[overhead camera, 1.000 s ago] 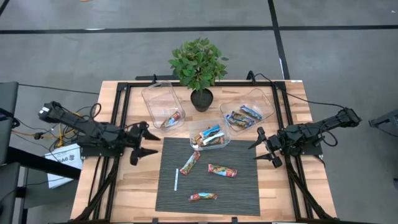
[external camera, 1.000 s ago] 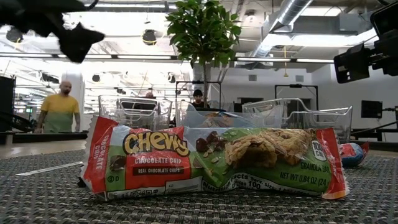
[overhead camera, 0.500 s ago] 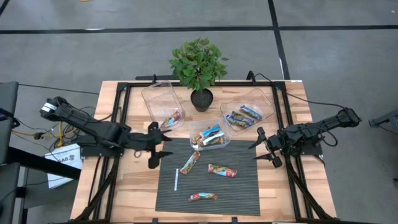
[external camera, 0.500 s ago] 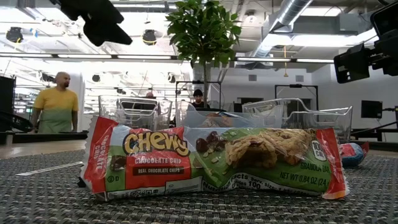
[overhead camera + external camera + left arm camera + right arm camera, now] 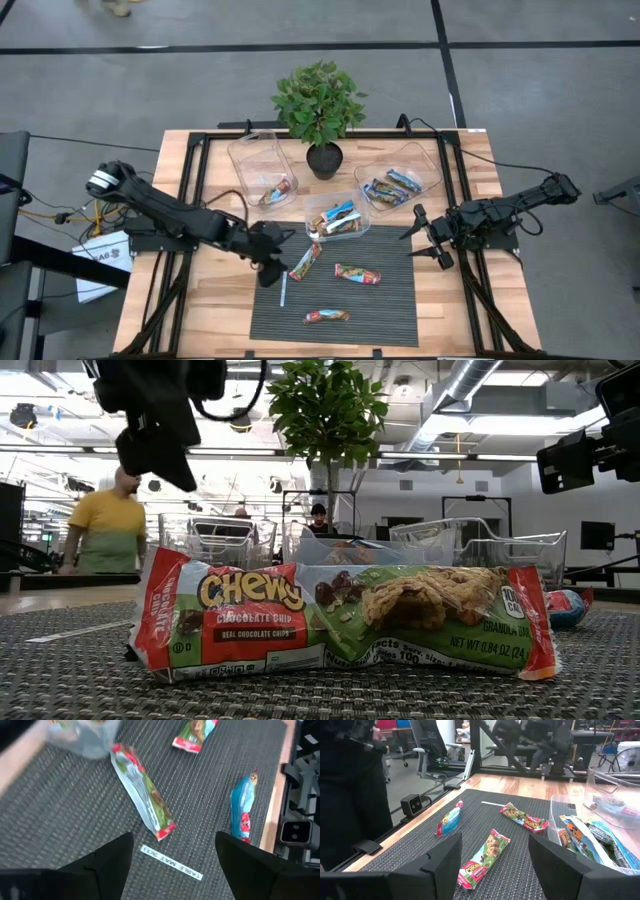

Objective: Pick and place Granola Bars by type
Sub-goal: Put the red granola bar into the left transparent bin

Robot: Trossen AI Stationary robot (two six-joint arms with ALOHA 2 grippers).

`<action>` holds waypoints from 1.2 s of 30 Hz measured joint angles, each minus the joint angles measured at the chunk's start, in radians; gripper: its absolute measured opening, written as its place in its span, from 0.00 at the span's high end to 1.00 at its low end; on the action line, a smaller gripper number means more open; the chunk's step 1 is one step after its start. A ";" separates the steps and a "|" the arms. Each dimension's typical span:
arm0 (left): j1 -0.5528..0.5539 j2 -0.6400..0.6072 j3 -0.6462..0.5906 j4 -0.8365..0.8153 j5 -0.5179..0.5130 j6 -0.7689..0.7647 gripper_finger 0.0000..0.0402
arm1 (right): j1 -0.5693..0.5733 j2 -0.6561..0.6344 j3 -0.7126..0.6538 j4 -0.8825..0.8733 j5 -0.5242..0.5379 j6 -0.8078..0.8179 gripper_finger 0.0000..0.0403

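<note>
Handling these granola bars (image 5: 357,273) will be a matter of light, flat, crinkly foil packets: you should expect the wrapper to slide and buckle, and the bar inside to crumble if squeezed hard. Take each one across its narrow width near the middle, not by the flimsy crimped ends.

Three bars lie loose on the dark mat (image 5: 395,310) at lower centre of the high view: a slanted one (image 5: 306,261) toward the mat's upper left, one at centre, and one (image 5: 326,316) near the lower edge. More bars sit in the three clear trays (image 5: 398,178) above the mat, beside the potted plant (image 5: 319,110).

Your left claw (image 5: 272,266) hangs over the mat's upper left corner, fingers spread wide and holding nothing. The slanted bar (image 5: 144,793) lies just ahead of it and below, apart from the fingers, with a thin white stick (image 5: 284,290) nearby.

Your right claw (image 5: 425,240) waits at the mat's right edge, also spread and empty, well apart from the loose bars.
</note>
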 joint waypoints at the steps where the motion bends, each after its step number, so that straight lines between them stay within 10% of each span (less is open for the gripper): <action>1: 0.000 0.020 0.010 -0.001 0.007 -0.022 0.32 | 0.000 0.000 0.000 0.000 0.000 0.000 0.45; 36: 0.119 0.542 0.382 -0.155 0.070 -0.251 0.32 | 0.000 0.003 0.000 -0.002 0.000 0.000 0.45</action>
